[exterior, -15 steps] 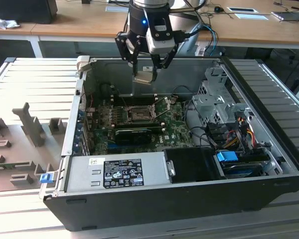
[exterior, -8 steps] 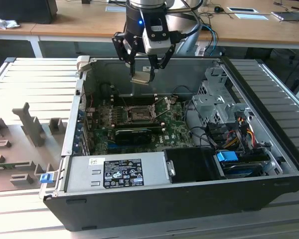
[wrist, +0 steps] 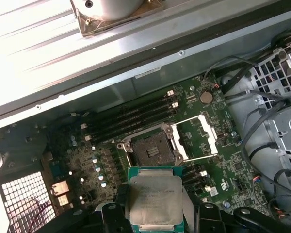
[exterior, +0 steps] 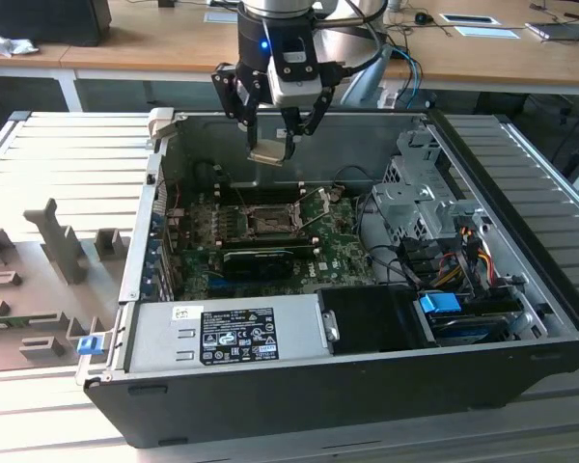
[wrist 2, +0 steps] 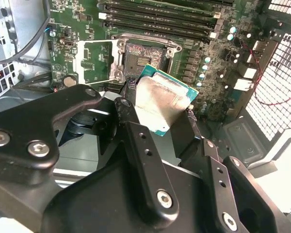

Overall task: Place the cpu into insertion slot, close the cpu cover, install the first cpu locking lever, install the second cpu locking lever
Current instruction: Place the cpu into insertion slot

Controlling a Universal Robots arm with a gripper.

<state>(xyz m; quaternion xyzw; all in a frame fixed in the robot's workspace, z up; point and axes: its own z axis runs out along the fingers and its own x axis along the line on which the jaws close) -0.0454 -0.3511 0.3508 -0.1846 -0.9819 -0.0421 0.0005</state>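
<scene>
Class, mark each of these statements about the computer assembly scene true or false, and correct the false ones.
1. The hand grips the cpu. True.
2. The cpu already sits in the insertion slot. False: the slot is empty, and the cpu is held above the motherboard.
3. The cpu cover is swung open, off the slot. True.
4. A side panel shuts the computer case. False: the case lies open, with the motherboard exposed.
</scene>
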